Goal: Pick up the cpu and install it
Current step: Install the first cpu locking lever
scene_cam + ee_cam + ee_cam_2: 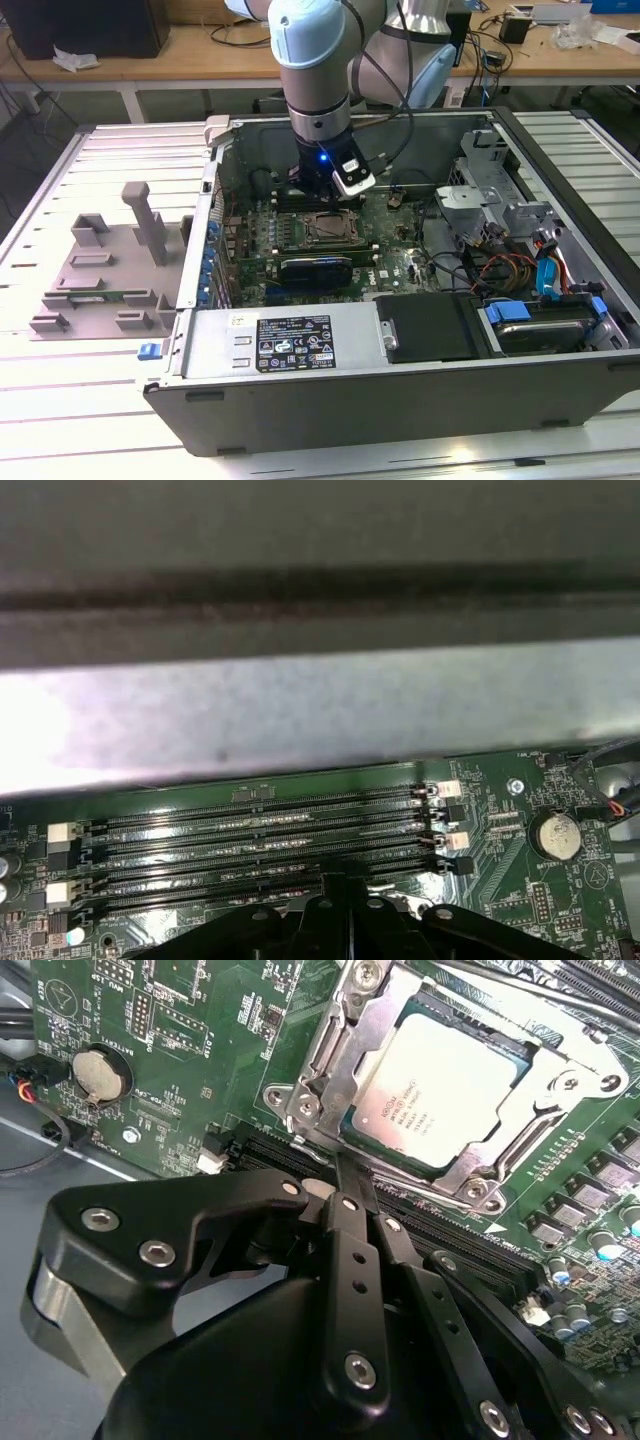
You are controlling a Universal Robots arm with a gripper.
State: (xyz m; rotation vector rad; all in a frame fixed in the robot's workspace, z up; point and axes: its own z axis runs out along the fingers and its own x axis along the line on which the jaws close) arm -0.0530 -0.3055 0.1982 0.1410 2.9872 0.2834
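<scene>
We see the cpu (450, 1085), a small flat square chip with a silver-grey metal top and a thin greenish rim, lying flat inside the larger square socket frame (318, 1070) of bright metal with screws at its corners. The frame sits on the green motherboard (200, 1020), which lies in the open grey metal computer case (560, 405).

The light-blue and silver arm (310, 60) reaches down into the case over the board. Its black gripper (343, 1165) is empty. In the first wrist view its two fingers (335, 898) are pressed together to a narrow tip with nothing between them. In the second wrist view that tip stands just beside the nearest edge of the socket frame, over the long black memory slots (260, 830) that run alongside it. We cannot tell whether the tip touches the frame.

A round silver coin battery (103, 1075) sits on the board, apart from the socket. In the exterior view a long black rectangular expansion card (315, 268) lies near the socket, and a grey plastic fixture (100, 270) rests on the slatted metal table (60, 420) at the exterior view's left.
</scene>
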